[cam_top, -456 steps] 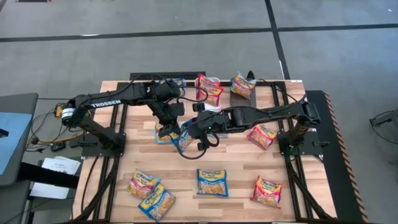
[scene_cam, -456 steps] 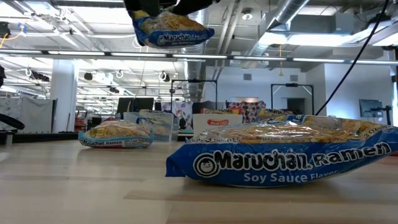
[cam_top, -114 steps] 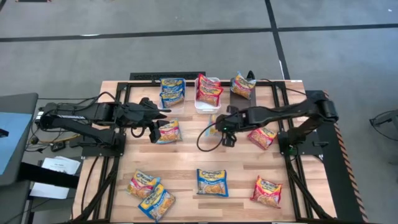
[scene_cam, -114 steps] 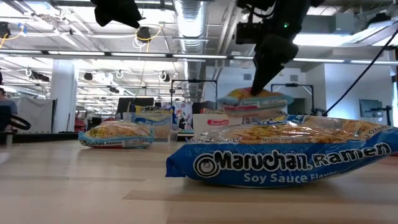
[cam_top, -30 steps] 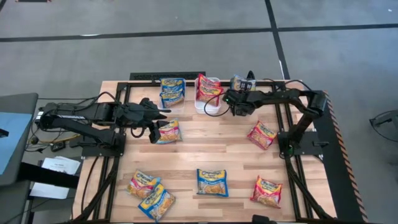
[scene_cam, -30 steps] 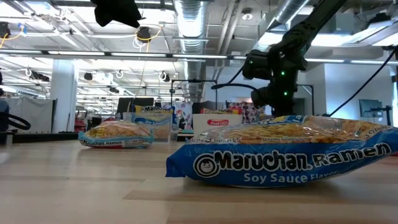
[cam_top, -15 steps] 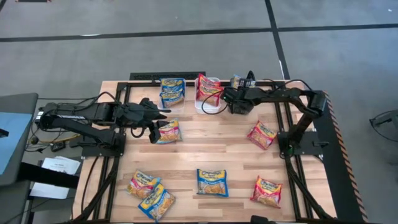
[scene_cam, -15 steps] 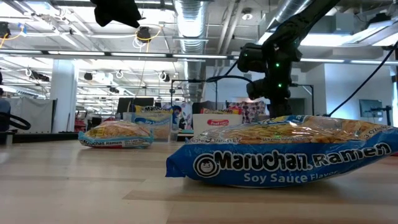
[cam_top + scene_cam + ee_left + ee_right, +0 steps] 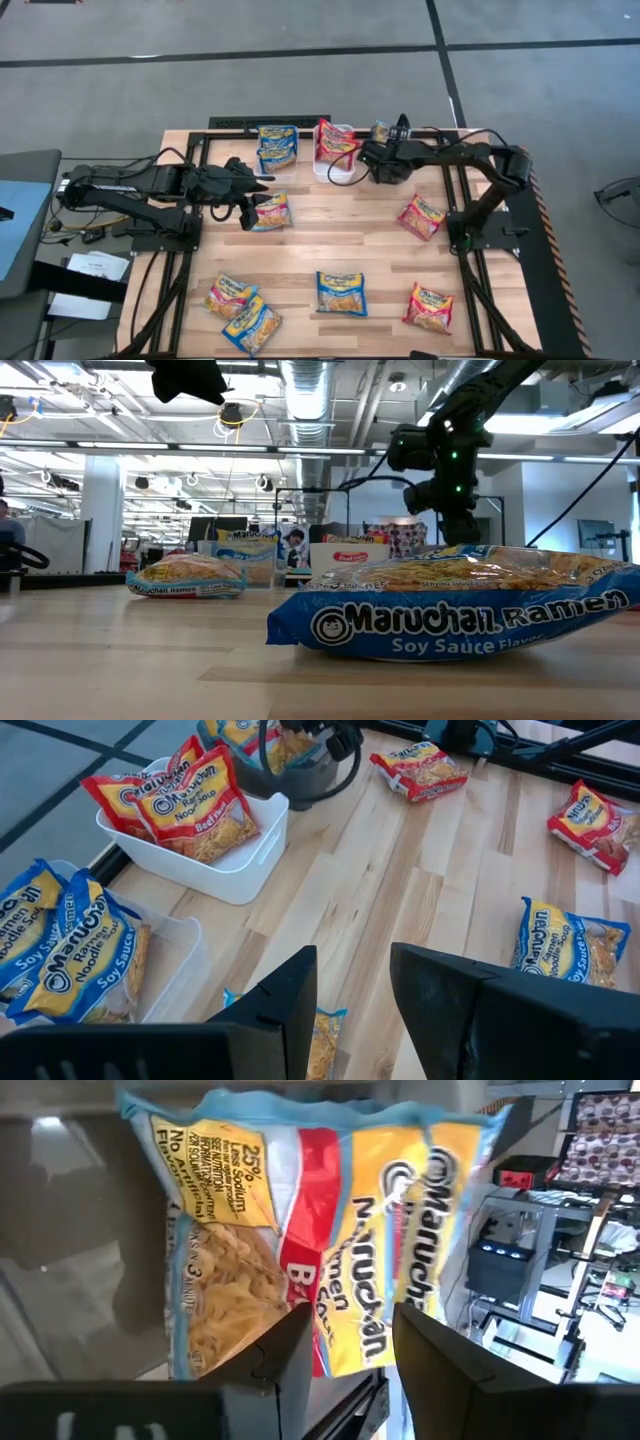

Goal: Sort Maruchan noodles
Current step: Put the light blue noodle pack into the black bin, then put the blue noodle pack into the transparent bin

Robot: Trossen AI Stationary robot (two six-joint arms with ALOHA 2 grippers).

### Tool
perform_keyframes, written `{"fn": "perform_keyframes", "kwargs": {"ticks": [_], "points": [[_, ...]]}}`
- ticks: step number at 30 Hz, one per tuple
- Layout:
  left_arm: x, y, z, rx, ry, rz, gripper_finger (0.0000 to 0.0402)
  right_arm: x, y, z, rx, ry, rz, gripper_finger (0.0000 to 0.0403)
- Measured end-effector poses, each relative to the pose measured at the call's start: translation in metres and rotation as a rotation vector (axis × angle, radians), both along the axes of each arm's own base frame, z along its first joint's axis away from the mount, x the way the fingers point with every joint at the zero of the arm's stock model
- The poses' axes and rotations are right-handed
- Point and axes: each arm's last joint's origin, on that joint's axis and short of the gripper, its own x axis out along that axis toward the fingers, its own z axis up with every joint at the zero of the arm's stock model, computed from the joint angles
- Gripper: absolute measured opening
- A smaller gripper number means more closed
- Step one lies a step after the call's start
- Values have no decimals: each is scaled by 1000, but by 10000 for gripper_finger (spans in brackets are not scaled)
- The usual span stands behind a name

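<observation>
The right gripper hangs over the far edge of the table, at about one o'clock from its centre, beside the dark bin. Its fingers stand parted with a clear gap and hold nothing. Straight ahead of them, just beyond the tips, a blue-and-orange packet stands upright in the dark bin — close, but apart from the fingers.

The left gripper waits at about ten o'clock from the table's centre, its fingers parted and empty, directly above a blue-and-yellow packet lying flat on the wood.

Red packets fill the white bin at twelve o'clock; soy sauce packets sit in the clear bin at eleven. Loose packets lie elsewhere — one at three o'clock, one at six, two at seven, one at five.
</observation>
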Motion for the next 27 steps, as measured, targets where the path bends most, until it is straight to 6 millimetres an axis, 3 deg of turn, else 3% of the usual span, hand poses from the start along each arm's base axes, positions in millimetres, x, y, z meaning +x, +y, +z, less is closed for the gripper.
{"fn": "perform_keyframes", "kwargs": {"ticks": [14, 27], "points": [[0, 0, 0, 5, 2, -3, 116, -20, 13, 45, -53, -130, -1, 162], [0, 8, 6, 46, 0, 19, 116, -38, 66, 98, -108, -469, 57, 163]]}}
